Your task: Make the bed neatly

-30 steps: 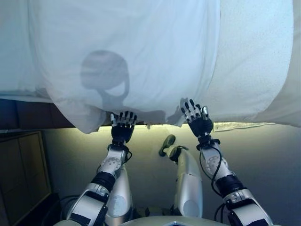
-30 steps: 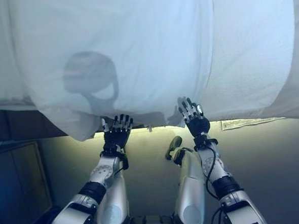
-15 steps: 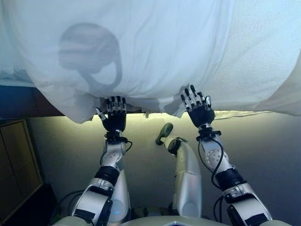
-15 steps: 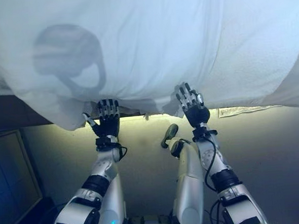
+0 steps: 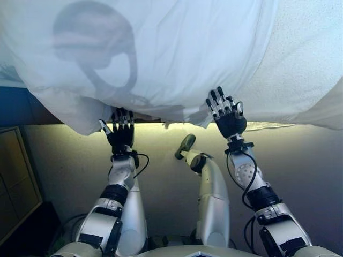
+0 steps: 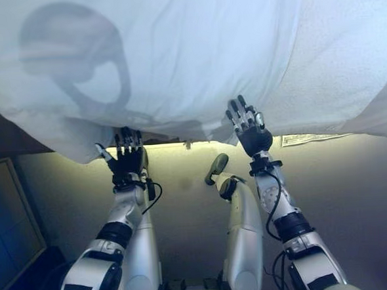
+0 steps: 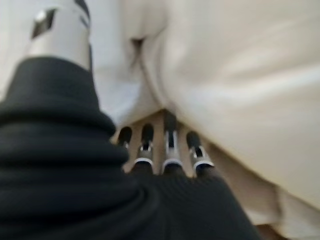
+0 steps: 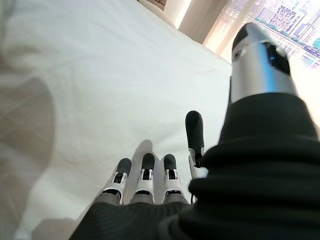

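Observation:
A white sheet covers the bed and hangs over its near edge in a loose, wrinkled fold. My left hand is open at the bottom of the hanging fold, fingers straight; in the left wrist view its fingertips reach just under the cloth. My right hand is open with straight fingers at the sheet's edge further right; in the right wrist view its fingers lie over the smooth white sheet. Neither hand holds cloth.
A textured white mattress cover shows right of the sheet, with a label on its side. The dark bed base and a wooden cabinet are at the left. The floor lies below the bed edge.
The camera has shifted, so the bed sits higher and further left. Both hands have reached forward to the sheet's edge; the left hand's fingers now go under the hanging fold.

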Controlling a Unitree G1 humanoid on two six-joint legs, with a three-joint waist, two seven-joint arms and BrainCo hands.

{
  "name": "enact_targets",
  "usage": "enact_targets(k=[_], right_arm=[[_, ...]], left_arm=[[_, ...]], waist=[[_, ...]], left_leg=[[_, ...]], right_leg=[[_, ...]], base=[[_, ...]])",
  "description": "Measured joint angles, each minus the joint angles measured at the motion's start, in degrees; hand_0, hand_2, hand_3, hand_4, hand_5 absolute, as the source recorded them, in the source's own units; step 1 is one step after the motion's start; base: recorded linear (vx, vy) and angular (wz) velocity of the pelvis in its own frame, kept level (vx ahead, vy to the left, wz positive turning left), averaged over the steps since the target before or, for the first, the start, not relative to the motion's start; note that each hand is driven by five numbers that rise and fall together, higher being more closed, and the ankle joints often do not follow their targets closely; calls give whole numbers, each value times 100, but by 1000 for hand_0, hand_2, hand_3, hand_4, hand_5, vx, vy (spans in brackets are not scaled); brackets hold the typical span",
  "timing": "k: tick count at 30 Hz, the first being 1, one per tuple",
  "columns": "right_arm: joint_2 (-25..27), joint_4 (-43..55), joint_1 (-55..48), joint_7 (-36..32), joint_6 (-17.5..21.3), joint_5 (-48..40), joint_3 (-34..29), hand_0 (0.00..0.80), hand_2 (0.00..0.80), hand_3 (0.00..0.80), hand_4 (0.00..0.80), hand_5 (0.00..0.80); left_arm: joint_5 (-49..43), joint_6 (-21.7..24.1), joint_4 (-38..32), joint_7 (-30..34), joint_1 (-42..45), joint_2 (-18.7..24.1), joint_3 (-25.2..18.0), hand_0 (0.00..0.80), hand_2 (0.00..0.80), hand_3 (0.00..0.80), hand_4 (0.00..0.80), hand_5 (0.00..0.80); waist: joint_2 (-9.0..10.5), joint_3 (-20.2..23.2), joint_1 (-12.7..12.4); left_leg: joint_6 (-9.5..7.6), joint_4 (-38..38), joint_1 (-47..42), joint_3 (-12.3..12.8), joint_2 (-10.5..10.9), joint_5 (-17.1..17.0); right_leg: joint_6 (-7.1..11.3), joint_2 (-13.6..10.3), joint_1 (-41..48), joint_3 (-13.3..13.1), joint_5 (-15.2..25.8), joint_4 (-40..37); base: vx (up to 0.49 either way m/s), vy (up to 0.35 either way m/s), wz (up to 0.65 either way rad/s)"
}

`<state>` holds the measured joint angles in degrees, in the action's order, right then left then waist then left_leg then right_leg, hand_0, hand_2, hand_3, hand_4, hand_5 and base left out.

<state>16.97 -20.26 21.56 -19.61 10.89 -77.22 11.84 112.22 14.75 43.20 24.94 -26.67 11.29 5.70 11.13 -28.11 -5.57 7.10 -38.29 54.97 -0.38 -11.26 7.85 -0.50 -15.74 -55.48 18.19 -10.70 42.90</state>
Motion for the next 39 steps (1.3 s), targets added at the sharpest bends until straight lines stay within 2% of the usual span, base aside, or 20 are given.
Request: enact_targets(k=[3, 7, 13, 16, 22, 29, 30, 32, 36, 37, 38, 39], right_arm=[[46, -2, 61, -59, 0, 0, -15, 0, 0, 0, 0, 0], [104, -10, 178, -64, -1, -1, -21, 0, 0, 0, 0, 0], [158, 0, 318, -62, -1, -4, -19, 0, 0, 0, 0, 0], [182, 3, 317, -71, -1, -6, -30, 0, 0, 0, 0, 0], [199, 3, 309, -173, -6, -7, -70, 0, 0, 0, 0, 0], [210, 4, 306, -278, -106, -54, -73, 0, 0, 0, 0, 0], [209, 4, 300, -280, -113, -54, -73, 0, 0, 0, 0, 0], [207, 5, 301, -286, -113, -53, -73, 0, 0, 0, 0, 0], [169, 4, 297, -285, -113, -51, -71, 0, 0, 0, 0, 0], [157, 4, 295, -283, -112, -50, -71, 0, 0, 0, 0, 0], [148, 4, 296, -281, -112, -49, -71, 0, 0, 0, 0, 0], [146, 2, 292, -277, -112, -46, -72, 0, 0, 0, 0, 0]], left_arm=[[-1, -6, 63, -76, -139, 135, -227, 0, 0, 0, 0, 0], [0, -48, 100, -167, -342, 270, -247, 0, 0, 0, 0, 0], [-1, -93, 103, -318, -387, 234, -245, 0, 0, 0, 0, 0], [-1, -96, 209, -331, -387, 248, -268, 0, 0, 0, 0, 0], [-1, -91, 309, -327, -394, 277, -509, 0, 0, 0, 0, 0], [-2, -102, 291, -109, -420, 276, -770, 0, 0, 0, 0, 0], [-2, -107, 291, -33, -416, 250, -817, 69, 69, 69, 69, 69], [-1, -114, 290, 206, -410, 192, -924, 132, 132, 132, 132, 132], [6, -194, 290, 749, -350, 131, -943, 107, 107, 107, 107, 107], [7, -199, 284, 871, -324, 93, -943, 163, 163, 163, 163, 163], [7, -200, 282, 970, -303, 75, -943, 402, 402, 402, 402, 402], [8, -192, 277, 1068, -290, 56, -945, 449, 449, 449, 449, 449]], waist=[[4, 3, 18], [10, 0, 31], [60, 6, 19], [89, -1, 22], [90, 0, 25], [103, 9, 61], [104, 9, 66], [103, 9, 84], [103, 9, 94], [104, 9, 90], [104, 9, 90], [104, 9, 87]], left_leg=[[9, -176, 187, -46, 10, 55], [14, -475, 471, -76, 5, 139], [7, -493, 620, -77, 33, 145], [17, -549, 770, -128, 28, 141], [4, -670, 806, -202, 46, 198], [-24, -834, 1008, -265, 5, 225], [-34, -831, 1006, -260, 5, 230], [-47, -822, 1002, -250, 7, 237], [-21, -788, 903, -242, 13, 223], [-21, -753, 849, -242, 18, 222], [-22, -717, 803, -242, 19, 223], [-24, -693, 769, -242, 18, 224]], right_leg=[[15, 14, -120, -6, 29, 30], [38, -1, -325, -42, 71, 138], [140, -39, -435, -35, 122, 60], [89, -30, -540, -11, 171, 57], [84, -12, -520, -1, 181, 85], [163, 6, -597, 17, 228, 17], [160, 7, -585, 18, 259, -19], [194, 11, -567, 18, 322, -70], [141, 15, -485, 18, 371, -96], [142, 14, -445, 18, 371, -111], [141, 16, -408, 18, 368, -121], [142, 16, -375, 18, 365, -129]], base=[[-30, 83, -7], [-25, 32, -7], [-8, -25, -3], [0, 0, 0], [-10, 12, -2], [-6, -1, -5], [1, -16, -7], [2, -12, -2], [11, -33, 2], [9, -41, 3], [7, -44, 2], [8, -48, 1]])
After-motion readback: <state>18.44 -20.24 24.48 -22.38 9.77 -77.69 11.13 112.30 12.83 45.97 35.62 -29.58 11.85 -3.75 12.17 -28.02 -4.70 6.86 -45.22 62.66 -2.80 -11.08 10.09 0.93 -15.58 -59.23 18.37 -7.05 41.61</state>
